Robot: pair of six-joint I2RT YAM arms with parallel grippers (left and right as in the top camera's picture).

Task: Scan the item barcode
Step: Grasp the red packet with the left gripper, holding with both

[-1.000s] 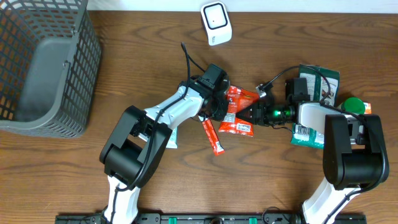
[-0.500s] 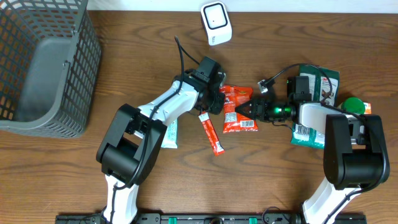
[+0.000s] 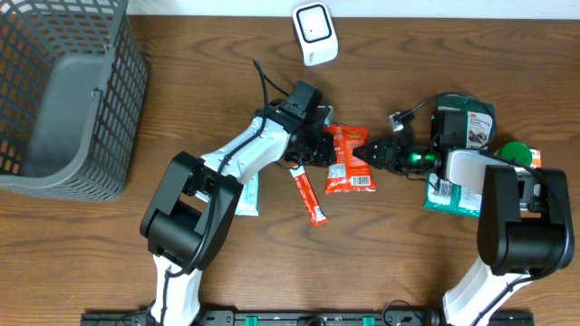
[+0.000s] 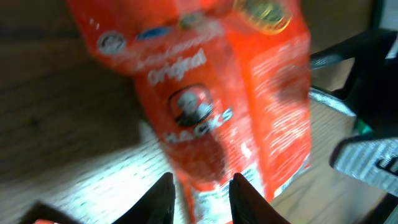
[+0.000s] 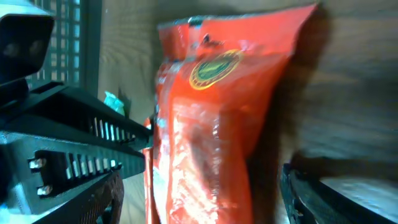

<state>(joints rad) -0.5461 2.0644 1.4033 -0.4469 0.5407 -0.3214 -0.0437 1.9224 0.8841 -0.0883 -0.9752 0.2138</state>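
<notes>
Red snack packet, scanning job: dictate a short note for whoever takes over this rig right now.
Left gripper: shut on the left edge of the red snack packet.
Right gripper: open, fingers spread either side of the packet's other edge, not gripping.
The packet sits mid-table between the arms; the white scanner stands at the table's far edge, apart from it.
Done: the left gripper has the packet.
Left: carry it to the scanner and turn the barcode to face it.

Left end effector [image 3: 324, 152], right end effector [image 3: 363, 154] and red bar [image 3: 310, 197] hem the packet [image 3: 350, 167]; toward the scanner [image 3: 314, 33] is open.
</notes>
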